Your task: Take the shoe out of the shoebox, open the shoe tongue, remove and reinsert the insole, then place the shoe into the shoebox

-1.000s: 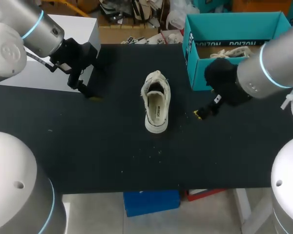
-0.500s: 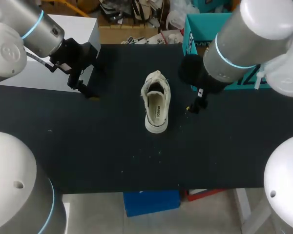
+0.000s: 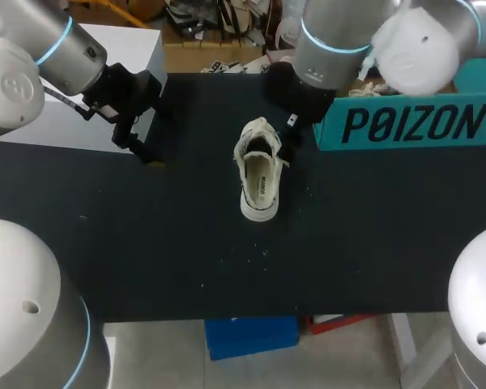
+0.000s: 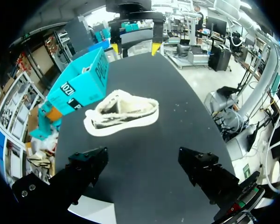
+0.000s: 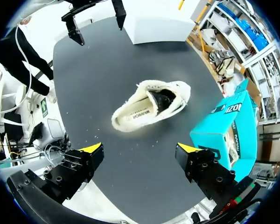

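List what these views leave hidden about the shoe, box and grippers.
- Head view: shoebox interior, covered by the right arm.
- Right wrist view: front of the insole, dark inside the shoe.
- Head view: right gripper fingers, lost in shadow beside the shoe.

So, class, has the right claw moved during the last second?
Yes. The right claw has swung left in the head view, from well to the right of the shoe to close beside it; the shoe has stayed put.
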{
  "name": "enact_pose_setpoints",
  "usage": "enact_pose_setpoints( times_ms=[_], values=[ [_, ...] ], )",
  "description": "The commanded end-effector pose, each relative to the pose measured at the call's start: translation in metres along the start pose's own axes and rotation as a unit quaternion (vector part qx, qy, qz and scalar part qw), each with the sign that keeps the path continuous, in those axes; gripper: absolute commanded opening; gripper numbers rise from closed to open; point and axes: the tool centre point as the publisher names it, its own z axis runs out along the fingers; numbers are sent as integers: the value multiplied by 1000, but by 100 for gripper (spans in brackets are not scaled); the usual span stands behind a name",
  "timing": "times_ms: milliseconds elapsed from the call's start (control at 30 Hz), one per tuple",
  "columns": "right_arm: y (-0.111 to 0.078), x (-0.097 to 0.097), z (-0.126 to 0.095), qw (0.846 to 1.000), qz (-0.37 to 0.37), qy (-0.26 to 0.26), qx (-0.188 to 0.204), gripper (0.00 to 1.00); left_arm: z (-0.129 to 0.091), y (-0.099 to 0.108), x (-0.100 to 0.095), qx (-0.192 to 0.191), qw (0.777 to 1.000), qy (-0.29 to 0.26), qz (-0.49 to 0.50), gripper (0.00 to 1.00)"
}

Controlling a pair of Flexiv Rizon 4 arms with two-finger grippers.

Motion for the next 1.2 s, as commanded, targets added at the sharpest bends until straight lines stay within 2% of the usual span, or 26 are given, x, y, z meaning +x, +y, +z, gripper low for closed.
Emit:
enact_pose_setpoints(
  times_ms=[33, 267, 367, 467, 533, 600, 933, 1100, 1167, 1200],
  values=[
    [13, -1, 7, 994, 1, 0, 112, 100, 0, 0, 0, -1, 1000, 0, 1, 100],
    [13, -1, 7, 994, 1, 0, 112, 100, 0, 0, 0, -1, 1000, 0, 1, 100],
    [10, 0, 13, 995, 34, 23, 94, 100, 0, 0, 0, -1, 1000, 0, 1, 100],
    [9, -1, 19, 993, 92, 47, 53, 100, 0, 0, 0, -1, 1000, 0, 1, 100],
    [8, -2, 21, 991, 121, 52, 25, 100, 0, 0, 0, -1, 1000, 0, 1, 100],
    [9, -5, 25, 989, 139, 53, 17, 100, 0, 0, 0, -1, 1000, 0, 1, 100],
    [6, -15, 44, 973, 225, 38, 16, 100, 0, 0, 0, -1, 1000, 0, 1, 100],
    [14, -23, 56, 966, 257, 35, 14, 100, 0, 0, 0, -1, 1000, 0, 1, 100],
    [18, -26, 63, 964, 264, 38, 6, 86, 0, 0, 0, -1, 1000, 0, 1, 100],
    [20, -27, 66, 962, 270, 41, 4, 85, 0, 0, 0, -1, 1000, 0, 1, 100]
  ],
)
